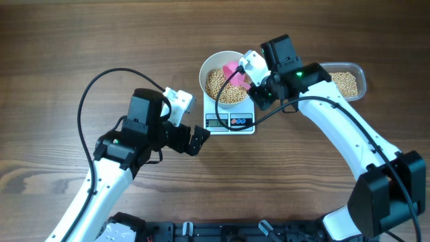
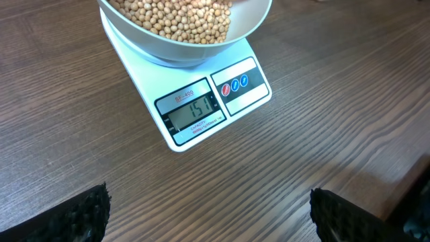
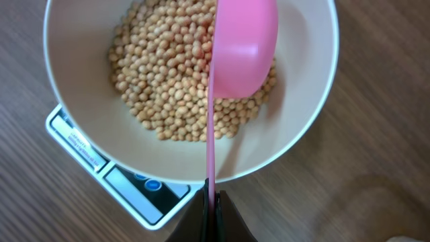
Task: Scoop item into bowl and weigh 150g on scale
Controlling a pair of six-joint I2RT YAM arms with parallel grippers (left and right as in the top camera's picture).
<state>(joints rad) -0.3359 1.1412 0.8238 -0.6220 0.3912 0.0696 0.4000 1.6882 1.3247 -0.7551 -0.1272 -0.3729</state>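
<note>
Right gripper [image 3: 212, 202] jaws together, clamped on the thin handle of the pink scoop [image 3: 245, 40]. Handle is edge-on and the cup is rolled onto its side over the bowl. Reads as a dump pose, so the load drops inside rather than beside. Can't tell if anything is left in the cup.

Beans [image 3: 168, 74]: one heap in the bottom of the white bowl [image 3: 302, 134], with the cup over the heap's 2 o'clock side in the right wrist view. Bowl sits on the scale [image 2: 195, 114], offset toward the scale's 12 o'clock edge in overhead, which leaves the display [image 2: 191, 111] and buttons at 6 o'clock uncovered. Display reads 151. My read: target essentially met, a hair over, so no more scooping; at most pull a few beans.

Clear tub [image 1: 363, 79] at 3 o'clock of the bowl, near but apart, with a layer of the same beans inside. Supply sits within a short swing of the right arm.

Left gripper [image 1: 198, 140] at 8 o'clock of the scale, fingers wide apart, holding nothing, over the bare wood table [image 1: 67, 54]. Its camera frames the display, so it looks parked as readout watcher.

Risk: bumping the rim while lifting the scoop out would shift the bowl and the reading.
</note>
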